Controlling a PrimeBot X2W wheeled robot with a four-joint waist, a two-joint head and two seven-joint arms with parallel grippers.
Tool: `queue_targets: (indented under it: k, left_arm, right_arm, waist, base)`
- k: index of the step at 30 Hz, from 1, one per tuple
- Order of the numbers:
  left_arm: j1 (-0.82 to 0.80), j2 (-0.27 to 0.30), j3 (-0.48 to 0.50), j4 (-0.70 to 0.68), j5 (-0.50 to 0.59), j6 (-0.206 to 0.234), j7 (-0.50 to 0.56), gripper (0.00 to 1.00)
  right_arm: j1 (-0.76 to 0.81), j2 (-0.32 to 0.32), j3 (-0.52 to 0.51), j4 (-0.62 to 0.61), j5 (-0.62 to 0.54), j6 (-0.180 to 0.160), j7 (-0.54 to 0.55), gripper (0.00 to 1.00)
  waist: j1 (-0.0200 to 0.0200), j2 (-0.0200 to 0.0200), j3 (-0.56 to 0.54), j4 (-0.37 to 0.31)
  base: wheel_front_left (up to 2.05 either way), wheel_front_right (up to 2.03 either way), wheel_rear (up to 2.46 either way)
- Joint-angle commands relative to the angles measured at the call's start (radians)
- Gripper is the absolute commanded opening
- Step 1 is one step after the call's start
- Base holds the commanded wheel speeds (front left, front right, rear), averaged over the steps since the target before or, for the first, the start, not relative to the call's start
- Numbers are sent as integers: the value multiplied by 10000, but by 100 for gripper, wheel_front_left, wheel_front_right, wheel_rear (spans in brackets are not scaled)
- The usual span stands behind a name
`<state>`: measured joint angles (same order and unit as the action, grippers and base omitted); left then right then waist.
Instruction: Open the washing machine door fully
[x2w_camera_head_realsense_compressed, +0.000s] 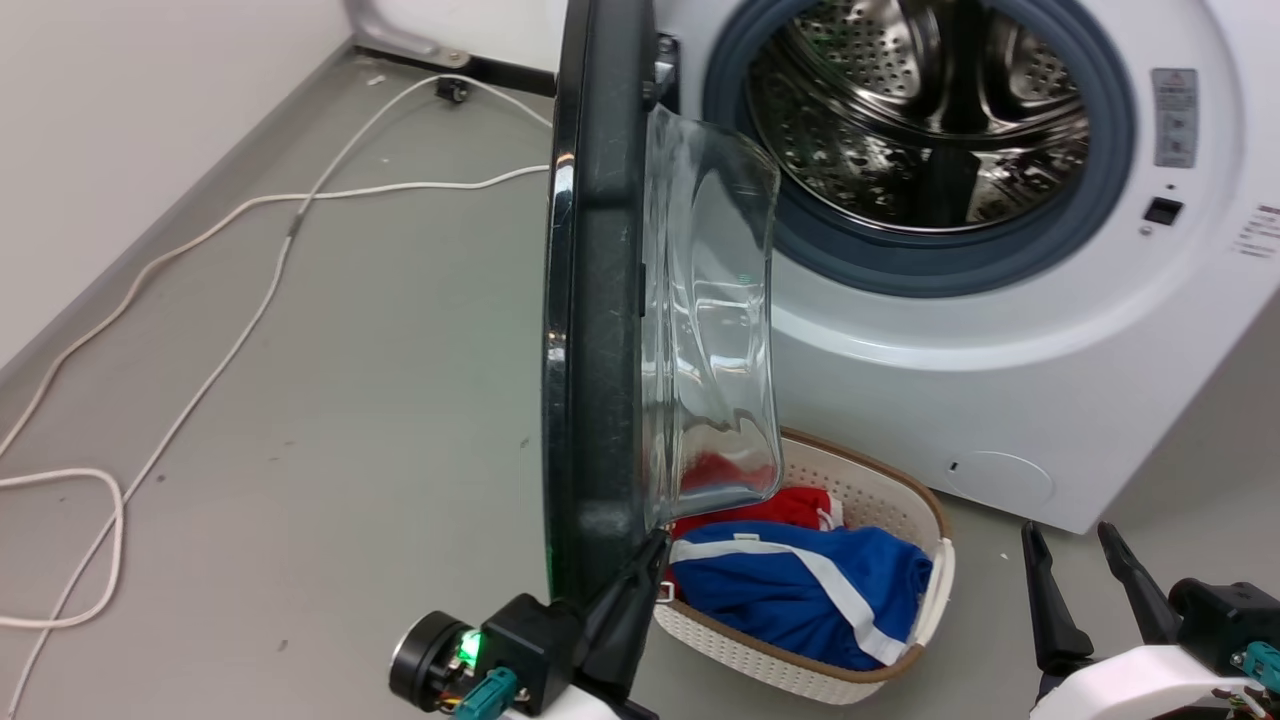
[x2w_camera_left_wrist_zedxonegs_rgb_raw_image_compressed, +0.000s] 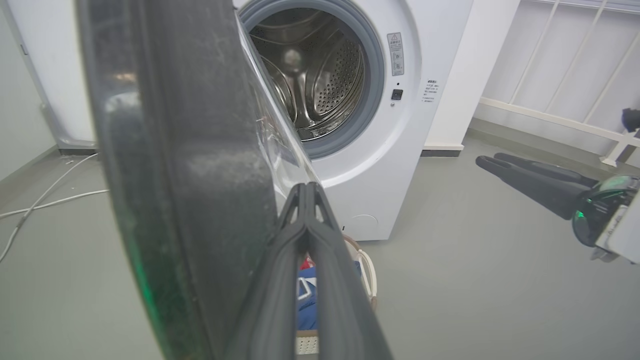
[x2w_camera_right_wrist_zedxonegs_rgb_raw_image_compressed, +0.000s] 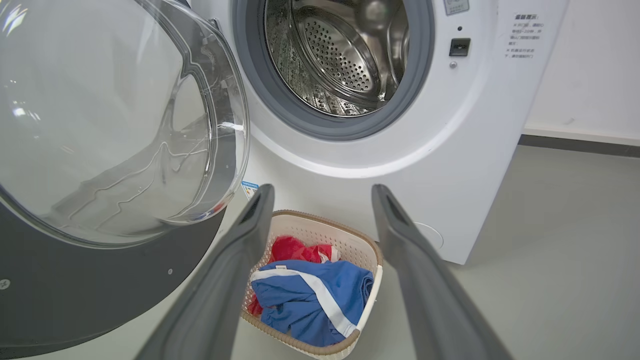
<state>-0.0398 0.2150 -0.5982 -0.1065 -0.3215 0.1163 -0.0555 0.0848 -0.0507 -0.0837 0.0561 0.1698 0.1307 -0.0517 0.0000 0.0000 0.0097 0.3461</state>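
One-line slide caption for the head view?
Washing machine door standing edge-on, shut left gripper at its lower inner rim, open right gripper right of the laundry basket.

Grey floor (x2w_camera_head_realsense_compressed: 380, 400), white wall (x2w_camera_head_realsense_compressed: 100, 100), loose white cable (x2w_camera_head_realsense_compressed: 297, 205).

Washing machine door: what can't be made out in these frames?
Head view: the top of the large round glossy black washing machine door is cut off by the upper edge.
Left wrist view: close-up blur hides whether the left pincer touches the door.
All views: the print on the small rectangular warning label is too small to read.
Head view: the door hides the left part of the cream perforated laundry basket.
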Motion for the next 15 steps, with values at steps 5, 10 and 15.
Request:
queue_targets:
  k: [5,10,15]
  left_arm:
    - [222,284,525,-14,-45,379,-286,0]
    - [316,510,1002,80,-247,562,-451,0]
    - [207,830,1695,296,-563,695,-619,0]
  right_arm:
    - [-57,10,20,-76,65,1,57,100]
    - [-101,10,41,-152,65,1,108,100]
    - [-87,10,41,-237,30,1,178,100]
  waist:
    - [0,0,23,634]
    - [0,0,68,834]
    - [0,0,121,929]
  base:
    - [0,0,0]
    - [0,0,0]
    - [0,0,0]
